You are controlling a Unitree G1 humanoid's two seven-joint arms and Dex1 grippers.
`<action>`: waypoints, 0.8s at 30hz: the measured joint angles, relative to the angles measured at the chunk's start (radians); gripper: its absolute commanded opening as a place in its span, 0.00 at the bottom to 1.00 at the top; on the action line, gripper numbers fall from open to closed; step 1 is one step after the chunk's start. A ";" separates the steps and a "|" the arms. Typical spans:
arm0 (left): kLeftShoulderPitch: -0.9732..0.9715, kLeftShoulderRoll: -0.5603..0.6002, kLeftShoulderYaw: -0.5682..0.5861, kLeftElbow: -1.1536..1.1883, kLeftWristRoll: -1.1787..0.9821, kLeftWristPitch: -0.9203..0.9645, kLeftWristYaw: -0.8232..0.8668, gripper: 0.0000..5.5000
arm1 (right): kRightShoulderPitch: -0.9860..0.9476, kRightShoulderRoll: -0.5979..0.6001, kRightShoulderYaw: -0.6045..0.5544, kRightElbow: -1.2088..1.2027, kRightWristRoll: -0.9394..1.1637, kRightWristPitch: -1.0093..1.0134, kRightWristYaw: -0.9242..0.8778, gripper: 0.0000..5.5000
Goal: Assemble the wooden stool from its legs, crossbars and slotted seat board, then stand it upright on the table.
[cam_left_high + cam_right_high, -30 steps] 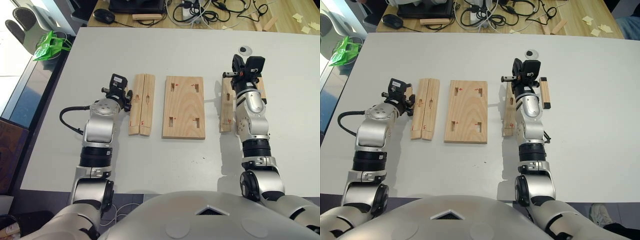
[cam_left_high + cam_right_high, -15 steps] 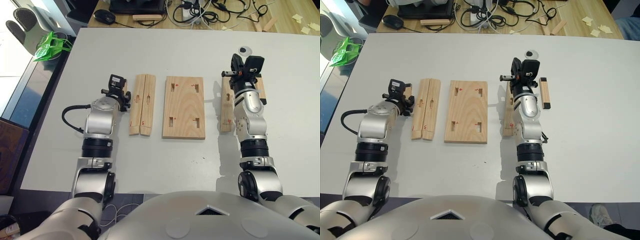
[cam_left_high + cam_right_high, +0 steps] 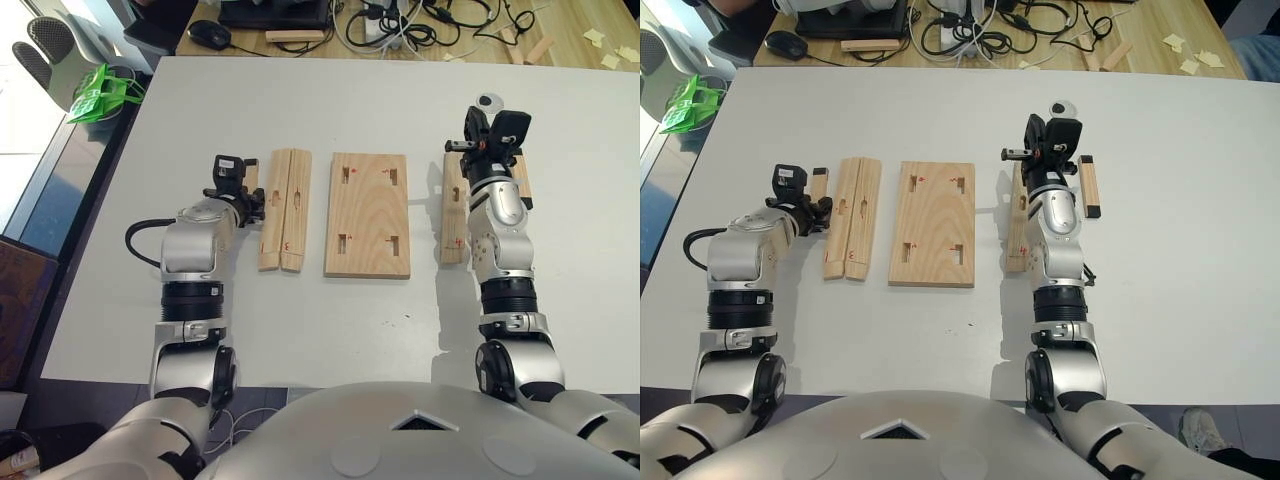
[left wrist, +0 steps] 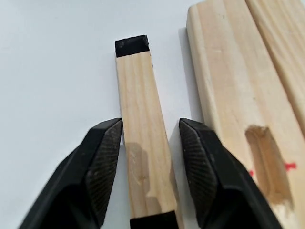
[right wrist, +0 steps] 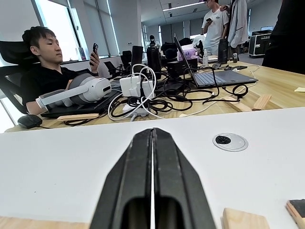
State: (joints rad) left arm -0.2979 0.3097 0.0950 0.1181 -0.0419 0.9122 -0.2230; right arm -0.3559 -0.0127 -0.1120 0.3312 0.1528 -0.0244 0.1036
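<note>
Looks like the first pick of the assembly, with every part separate and flat on the white table [image 3: 1180, 250]; straddles a short black-tipped crossbar [image 4: 138, 95] with the left gripper [image 4: 150, 143], jaws spread to either side and not yet pinching; places that crossbar just beside a pair of slotted legs [image 3: 852, 215], left of the slotted seat board [image 3: 932, 222] at the centre; holds the right gripper [image 5: 152, 136] near the far ends of another leg [image 3: 1018, 225] and a second crossbar [image 3: 1089, 187], jaws pressed together on nothing; next probably calls for closing squarely on the crossbar, lifting it level and steering a tip toward a leg slot; shows small red marks beside the slots on board and legs, too small to read; no other label legible
</note>
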 measured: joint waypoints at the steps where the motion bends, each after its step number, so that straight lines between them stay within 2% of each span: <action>1: 0.000 -0.003 0.004 0.001 -0.010 0.003 0.002 0.27 | -0.003 0.001 -0.002 0.003 0.001 -0.002 -0.002 0.00; 3: -0.002 -0.005 0.012 0.004 -0.021 0.009 0.002 0.24 | -0.006 0.004 -0.008 0.013 0.008 -0.010 -0.005 0.00; 12: -0.011 0.004 0.012 0.021 -0.039 0.007 -0.004 0.23 | -0.031 0.005 -0.011 0.040 0.008 -0.032 -0.008 0.00; 18: 0.049 -0.042 -0.020 -0.060 -0.010 -0.176 0.061 0.23 | -0.036 -0.008 -0.009 0.057 0.004 -0.042 0.002 0.00; 24: 0.014 -0.025 0.024 -0.070 0.010 -0.413 0.101 0.23 | -0.038 -0.037 -0.011 0.038 0.033 -0.016 0.064 0.16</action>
State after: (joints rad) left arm -0.2844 0.2846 0.1188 0.0478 -0.0315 0.4990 -0.1217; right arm -0.3939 -0.0497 -0.1229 0.3689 0.1860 -0.0399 0.1675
